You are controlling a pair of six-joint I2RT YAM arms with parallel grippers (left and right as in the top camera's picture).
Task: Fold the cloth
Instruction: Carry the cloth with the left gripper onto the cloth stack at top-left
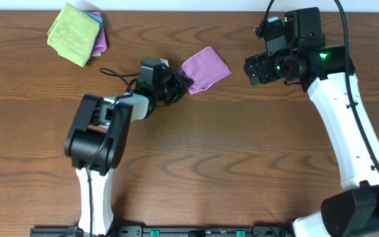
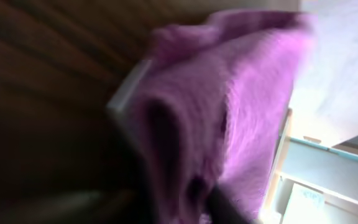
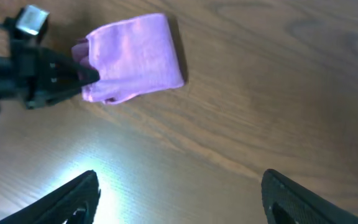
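I have the cloth [image 1: 206, 68] sitting on the far half of the table [image 1: 242, 164], just right of centre, folded over into a compact mauve rectangle that lies at a slant. Its right end is far and its left end comes nearer to me. My left gripper [image 1: 184, 83] reaches in from the near left, and its jaws are closed on the cloth's left end. In the right wrist view I see the black fingertips [image 3: 87, 74] pinched together right where the fabric bunches up. The left wrist view is blurred and filled with purple pile only in the middle. The cloth hangs in folds right in front of the lens, with a pale strip on its left edge that I cannot make out clearly. My right gripper [image 1: 255, 69] hangs to the right of the cloth, near it but apart from it. Its two fingers are spread wide with only bare wood between them, so it grips nothing. At the far left corner lies a separate small stack, a lime green cloth [image 1: 70, 33] on top with purple and blue edges peeking out on its right side, well apart from both arms.
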